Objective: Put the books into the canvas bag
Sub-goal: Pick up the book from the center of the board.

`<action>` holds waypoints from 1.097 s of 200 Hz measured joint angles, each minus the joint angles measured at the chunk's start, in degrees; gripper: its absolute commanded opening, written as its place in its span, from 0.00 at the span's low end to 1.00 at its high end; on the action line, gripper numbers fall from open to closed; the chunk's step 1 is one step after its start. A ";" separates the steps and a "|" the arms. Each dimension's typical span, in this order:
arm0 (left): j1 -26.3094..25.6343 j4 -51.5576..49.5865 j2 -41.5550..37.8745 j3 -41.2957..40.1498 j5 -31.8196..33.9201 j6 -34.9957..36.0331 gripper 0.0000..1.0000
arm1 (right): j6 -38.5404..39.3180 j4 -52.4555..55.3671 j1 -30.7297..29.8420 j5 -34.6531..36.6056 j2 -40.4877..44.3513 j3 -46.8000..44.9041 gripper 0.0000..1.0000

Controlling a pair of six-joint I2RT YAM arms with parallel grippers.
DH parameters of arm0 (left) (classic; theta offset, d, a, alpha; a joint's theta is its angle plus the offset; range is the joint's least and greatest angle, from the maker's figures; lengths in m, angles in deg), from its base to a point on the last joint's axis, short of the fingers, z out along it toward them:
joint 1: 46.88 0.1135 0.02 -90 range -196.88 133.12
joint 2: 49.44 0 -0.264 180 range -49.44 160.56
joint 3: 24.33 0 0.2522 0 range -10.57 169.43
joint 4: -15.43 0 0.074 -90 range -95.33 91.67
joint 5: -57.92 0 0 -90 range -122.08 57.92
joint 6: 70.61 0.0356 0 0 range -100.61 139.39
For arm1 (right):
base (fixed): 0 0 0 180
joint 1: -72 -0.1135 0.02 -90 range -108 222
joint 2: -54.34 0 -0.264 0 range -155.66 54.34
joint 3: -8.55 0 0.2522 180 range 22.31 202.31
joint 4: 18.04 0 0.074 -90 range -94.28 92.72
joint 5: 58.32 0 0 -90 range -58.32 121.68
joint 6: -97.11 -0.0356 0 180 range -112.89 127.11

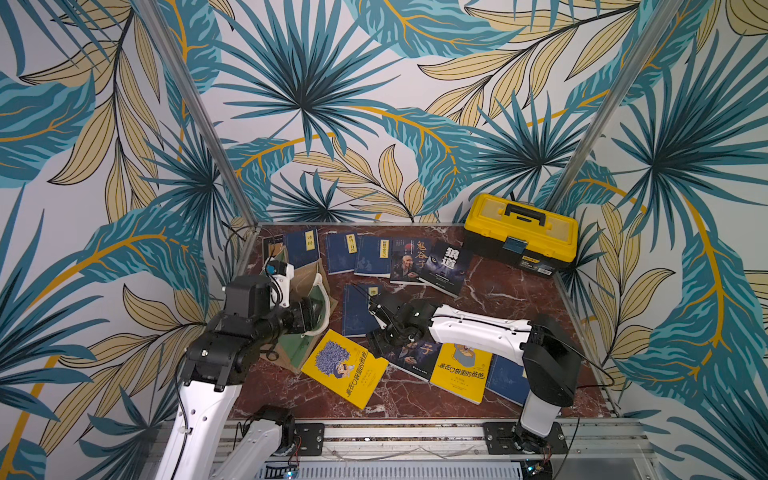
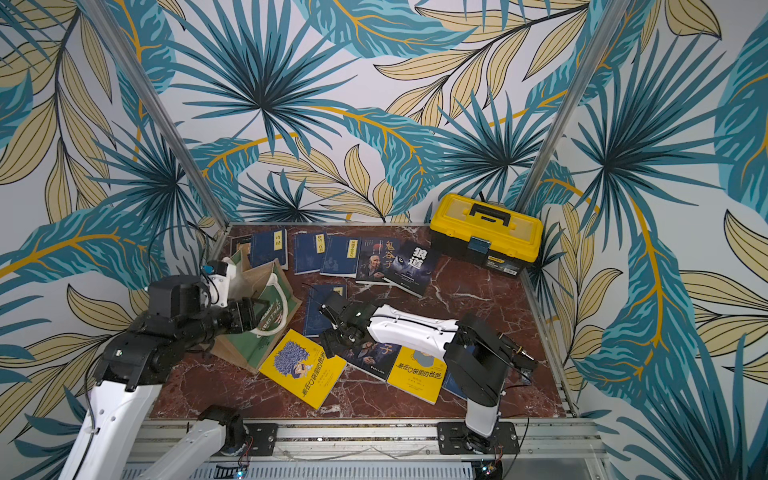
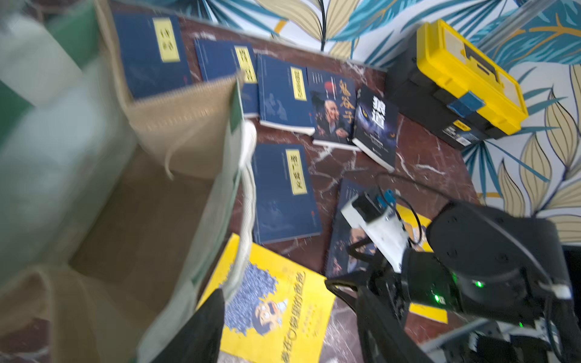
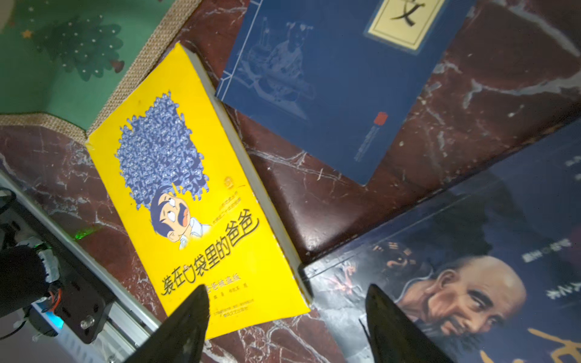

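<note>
The canvas bag [image 1: 309, 286] [image 2: 270, 316] stands open at the left of the table, and its tan inside [image 3: 141, 204] shows in the left wrist view. My left gripper [image 1: 315, 312] [image 3: 289, 317] is open at the bag's rim, beside the white rope handle [image 3: 248, 188], with nothing between its fingers. A yellow cartoon book [image 1: 345, 370] [image 4: 195, 195] lies flat against the bag's green panel [image 4: 63, 63]. My right gripper [image 1: 374, 336] [image 4: 289, 314] hangs open above that book's corner and a dark portrait book [image 4: 456, 283]. A navy book [image 1: 355, 311] lies beside them.
Several more books lie in a row along the back edge [image 1: 374, 255]. A second yellow book [image 1: 459, 374] and a navy one [image 1: 505, 380] sit under the right arm. A yellow-and-black toolbox [image 1: 519, 232] stands in the back right corner. Metal rails edge the table's front.
</note>
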 measured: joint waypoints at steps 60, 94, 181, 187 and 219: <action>-19.15 -0.04 -2.82 -14.16 3.39 -18.12 0.68 | -0.74 -0.92 -0.20 -0.83 -0.37 -1.81 0.78; -28.72 -0.17 -3.98 -23.08 7.54 -29.75 0.69 | -0.85 -1.55 -0.20 -0.79 -1.88 -1.84 0.77; -33.92 1.05 -12.39 -38.14 16.37 -50.42 0.69 | -1.33 -2.54 -0.20 -0.81 -6.25 -1.09 0.74; -34.14 1.62 -12.63 -39.10 16.87 -51.54 0.68 | -1.27 -2.56 -0.20 -0.81 -6.45 -0.85 0.74; -35.34 7.30 -13.16 -44.85 18.69 -56.30 0.65 | -0.57 -2.56 -0.20 -0.79 -6.95 -0.57 0.65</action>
